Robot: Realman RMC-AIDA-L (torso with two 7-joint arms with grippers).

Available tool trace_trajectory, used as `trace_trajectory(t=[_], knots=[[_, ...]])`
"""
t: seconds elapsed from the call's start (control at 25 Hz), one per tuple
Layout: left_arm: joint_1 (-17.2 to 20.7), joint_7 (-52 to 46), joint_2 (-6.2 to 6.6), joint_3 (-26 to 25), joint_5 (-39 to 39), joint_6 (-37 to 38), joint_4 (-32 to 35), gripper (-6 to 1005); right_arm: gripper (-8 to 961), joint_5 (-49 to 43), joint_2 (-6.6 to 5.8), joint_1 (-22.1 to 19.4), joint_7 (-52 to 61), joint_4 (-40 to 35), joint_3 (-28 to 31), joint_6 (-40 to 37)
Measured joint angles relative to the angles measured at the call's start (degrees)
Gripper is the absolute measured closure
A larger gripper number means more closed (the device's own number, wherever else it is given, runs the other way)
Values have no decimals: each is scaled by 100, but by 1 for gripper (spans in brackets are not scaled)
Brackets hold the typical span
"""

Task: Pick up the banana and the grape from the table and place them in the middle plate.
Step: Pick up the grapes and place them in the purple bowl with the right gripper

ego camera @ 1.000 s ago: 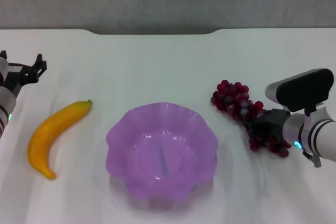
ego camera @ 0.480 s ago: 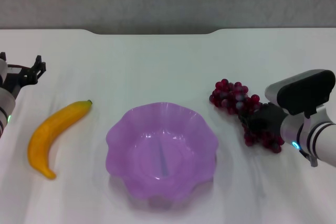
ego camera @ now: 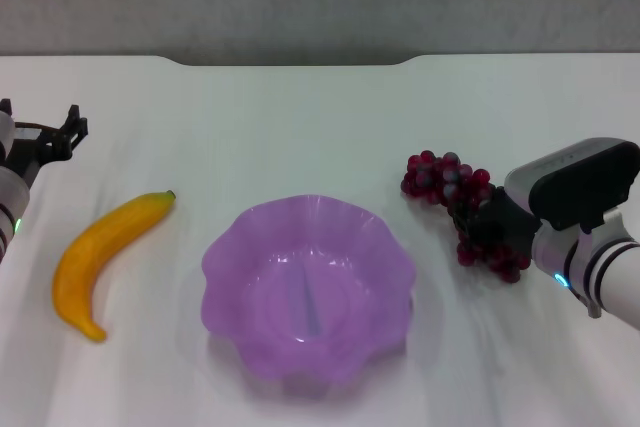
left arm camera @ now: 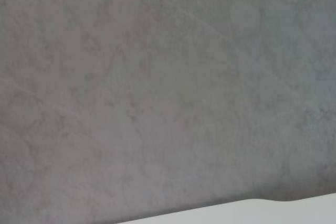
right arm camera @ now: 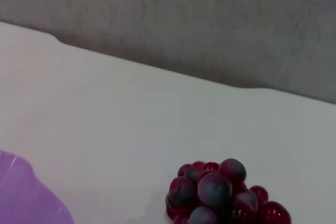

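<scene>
As the right gripper [ego camera: 492, 232] sits closed on the grape [ego camera: 462, 215] at the bunch's middle, the middle plate [ego camera: 232, 247] lies to the robot's left of it, w/ only bare table [ego camera: 320, 127] between, so nothing stands in the way. The bunch's long axis runs up-left, away from the robot. The banana [ego camera: 100, 257] lies on the table just left of the plate, near the idle left gripper [ego camera: 62, 132], which is wide open.

An orange-yellow banana [ego camera: 103, 256] with a dark green tip is seen on the white table [ego camera: 300, 127]. The grape [ego camera: 455, 197] is coloured dark red-purple, the middle plate [ego camera: 232, 247] translucent light purple.
</scene>
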Motion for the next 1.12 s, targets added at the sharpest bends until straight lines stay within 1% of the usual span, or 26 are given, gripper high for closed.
trace_trajectory(t=[0.32,0.56,0.88,1.12], knots=[[14,0,0,0,0,0,13,108,516,-4,0,-91,-3,-34,-225,-539],[22,0,0,0,0,0,21,109,518,-12,0,-181,-3,-16,-440,-1164],[23,0,0,0,0,4,15,109,523,-12,0,-212,-3,99,-505,-1391],[25,0,2,0,0,6,45,108,521,-12,-1,-260,-11,45,-766,-1892]])
